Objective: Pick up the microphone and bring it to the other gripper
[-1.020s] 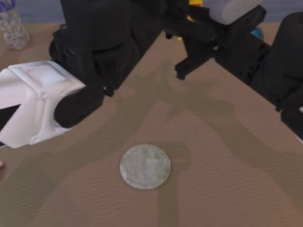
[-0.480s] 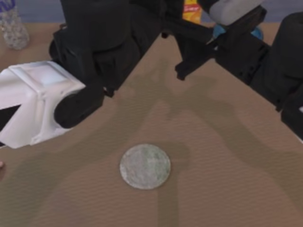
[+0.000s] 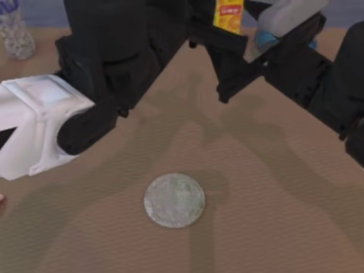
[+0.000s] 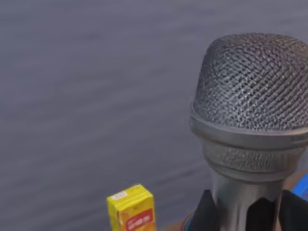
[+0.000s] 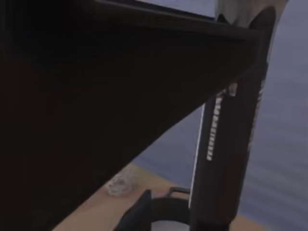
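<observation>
We hold the microphone in the left gripper. Its two dark fingers pinch the handle from either side, just below the collar of the mesh head. The microphone stands upright in this grasp, lifted off the table, and the head projects clear above the fingers.

In the top view the pale grey head appears at the far edge of the table. It lies well beyond the round grey disc and to the disc's right. A yellow carton stands on the table just beside the head, also beyond the disc.

The right gripper reaches in from the table's right side, beyond the disc and close under the microphone head. The right wrist view shows the black handle very near that gripper and running upright. We cannot tell whether the right fingers are spread or pressed together.

A glass vase stands far to the disc's left.
</observation>
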`<action>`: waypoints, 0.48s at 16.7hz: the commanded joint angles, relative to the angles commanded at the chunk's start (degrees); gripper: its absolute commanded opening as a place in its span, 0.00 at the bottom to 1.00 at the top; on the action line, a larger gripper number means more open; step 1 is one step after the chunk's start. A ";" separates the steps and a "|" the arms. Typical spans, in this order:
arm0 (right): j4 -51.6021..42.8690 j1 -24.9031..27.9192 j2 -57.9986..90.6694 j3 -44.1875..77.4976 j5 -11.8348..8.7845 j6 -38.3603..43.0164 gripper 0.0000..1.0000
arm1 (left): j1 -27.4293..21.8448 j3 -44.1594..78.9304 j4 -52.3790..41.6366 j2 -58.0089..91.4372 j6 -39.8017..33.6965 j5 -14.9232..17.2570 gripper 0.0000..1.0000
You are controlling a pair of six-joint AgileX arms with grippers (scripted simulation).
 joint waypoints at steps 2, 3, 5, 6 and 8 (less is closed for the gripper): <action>-0.71 -0.45 -4.13 -3.37 -0.55 0.00 1.00 | 1.91 -1.49 -0.31 -1.72 0.11 1.96 0.00; -1.10 -0.70 -6.56 -5.28 -0.86 0.02 1.00 | 3.15 -2.29 -0.42 -2.76 0.03 3.04 0.00; -1.80 -1.14 -11.10 -8.88 -1.50 0.08 1.00 | 5.59 -3.71 -0.58 -4.72 -0.20 4.88 0.00; -2.01 -1.30 -12.71 -10.27 -1.75 0.09 1.00 | 6.55 -4.30 -0.67 -5.46 -0.28 5.54 0.00; -2.15 -1.42 -14.11 -11.57 -2.03 0.09 1.00 | 7.44 -4.94 -0.81 -6.14 -0.32 6.15 0.00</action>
